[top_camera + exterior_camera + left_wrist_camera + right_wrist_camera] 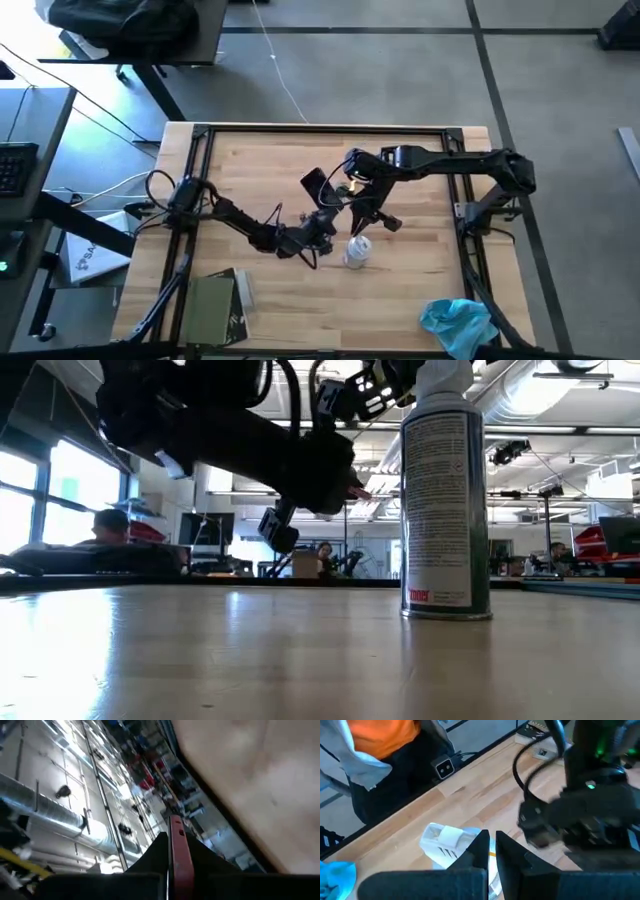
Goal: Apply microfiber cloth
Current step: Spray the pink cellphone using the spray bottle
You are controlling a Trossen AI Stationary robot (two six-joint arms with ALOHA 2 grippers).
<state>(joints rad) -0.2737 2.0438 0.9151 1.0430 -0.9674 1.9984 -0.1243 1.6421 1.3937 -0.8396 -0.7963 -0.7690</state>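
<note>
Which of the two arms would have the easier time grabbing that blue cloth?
Probably the right. The microfiber cloth lies at the table's near right corner, on the right arm's side; the left gripper grips a red object.

Both arms crowd the counter point(420, 300) centre, the left pincer point(322, 232) and right pincer point(362, 205) hemming the upright spray can point(358, 250). Bare wood lies open toward the microfiber cloth point(457, 322) at the near right corner.
</note>
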